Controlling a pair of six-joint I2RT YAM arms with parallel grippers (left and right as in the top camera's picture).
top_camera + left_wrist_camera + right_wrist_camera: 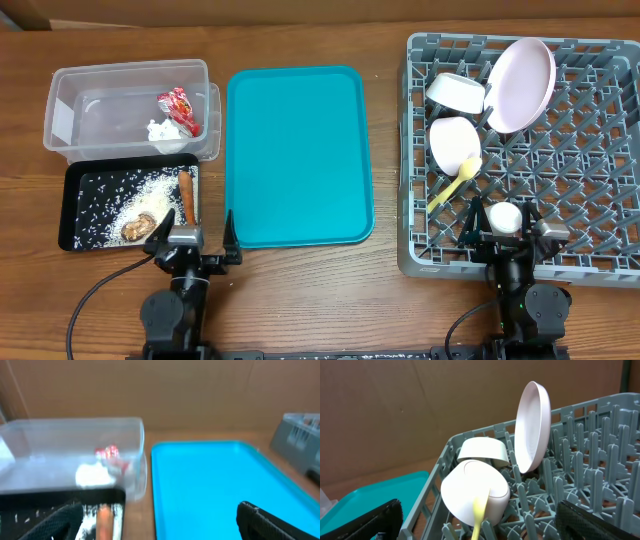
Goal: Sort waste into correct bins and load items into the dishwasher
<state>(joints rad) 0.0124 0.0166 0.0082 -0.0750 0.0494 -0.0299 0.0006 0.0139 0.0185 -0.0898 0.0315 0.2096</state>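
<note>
Pincers both gape wide, empty: left gripper [195, 238], right gripper [503, 230]. Waste lies in clear tub [62, 120] and black tray [72, 200] at left; 5 dishes sit in rack [600, 200]; sorting looks finished.

Even, bright light with faint shadows fills the sharp overhead view, while the left wrist view is blurred throughout, its tub [75, 455] and tray [215, 490] soft.
</note>
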